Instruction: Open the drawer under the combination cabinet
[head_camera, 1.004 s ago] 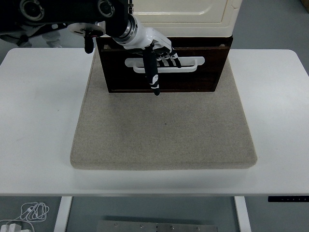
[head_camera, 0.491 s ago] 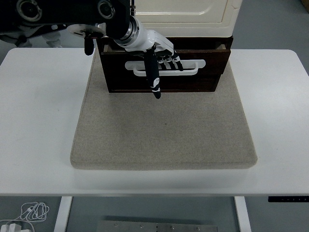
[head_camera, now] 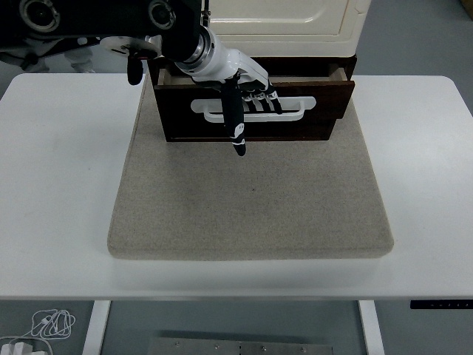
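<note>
I see the drawer (head_camera: 295, 122) at the far middle of the worktop (head_camera: 59, 185), sitting under a cream cabinet (head_camera: 295, 18) and resting on a grey mat (head_camera: 251, 207). Its dark wooden front stands out a little from the frame, and a gap shows along its top edge, so I judge it partly open with more travel left.

The drawer looks stiff and rigid, a wooden box that should slide straight toward me and not bend. I expect it to be fairly light, though I cannot see what is inside. The white handle (head_camera: 303, 106) is the one sensible place to hold: a long flat loop across the front, smooth and probably a bit slippery, so hooking fingers through it is safer than pinching.

My left hand (head_camera: 240, 92) is doing just that. Its fingers (head_camera: 260, 97) are curled down through the slot of the handle, near its middle, gripping the bar. The thumb (head_camera: 235, 122) points down over the drawer front, straight, not closed on anything. Pulling off-centre could skew the drawer in its runners, so I would keep the pull square.

The right arm is out of sight.
</note>
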`<state>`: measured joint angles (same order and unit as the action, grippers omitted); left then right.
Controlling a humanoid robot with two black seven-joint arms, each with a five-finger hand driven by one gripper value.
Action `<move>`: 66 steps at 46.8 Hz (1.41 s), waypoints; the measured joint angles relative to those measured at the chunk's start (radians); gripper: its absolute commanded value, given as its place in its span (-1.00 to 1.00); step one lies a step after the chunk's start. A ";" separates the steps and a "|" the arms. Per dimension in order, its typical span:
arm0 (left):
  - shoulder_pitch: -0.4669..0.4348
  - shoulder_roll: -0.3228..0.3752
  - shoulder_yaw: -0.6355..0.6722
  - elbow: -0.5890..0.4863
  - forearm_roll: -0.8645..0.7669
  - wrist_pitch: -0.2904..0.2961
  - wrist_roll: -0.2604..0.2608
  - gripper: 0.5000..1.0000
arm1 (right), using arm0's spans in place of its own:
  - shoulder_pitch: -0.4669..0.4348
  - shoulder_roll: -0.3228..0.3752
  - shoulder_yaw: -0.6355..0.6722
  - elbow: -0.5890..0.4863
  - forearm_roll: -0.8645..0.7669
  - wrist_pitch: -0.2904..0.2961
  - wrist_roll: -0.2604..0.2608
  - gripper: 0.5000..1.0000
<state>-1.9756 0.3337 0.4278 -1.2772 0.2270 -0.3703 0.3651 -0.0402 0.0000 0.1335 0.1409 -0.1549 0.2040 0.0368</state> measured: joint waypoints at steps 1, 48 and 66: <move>0.000 0.000 0.000 0.000 0.000 0.000 0.000 1.00 | 0.000 0.000 0.000 0.000 0.000 0.000 0.000 0.70; -0.023 0.014 -0.014 -0.058 -0.002 -0.025 0.000 1.00 | 0.000 0.000 0.000 0.000 0.000 0.000 0.000 0.70; -0.029 0.019 -0.014 -0.079 -0.002 -0.027 0.001 1.00 | 0.000 0.000 0.000 0.000 0.000 0.000 0.000 0.70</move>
<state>-2.0048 0.3530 0.4142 -1.3565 0.2253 -0.3977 0.3661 -0.0407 0.0000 0.1335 0.1405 -0.1549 0.2040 0.0367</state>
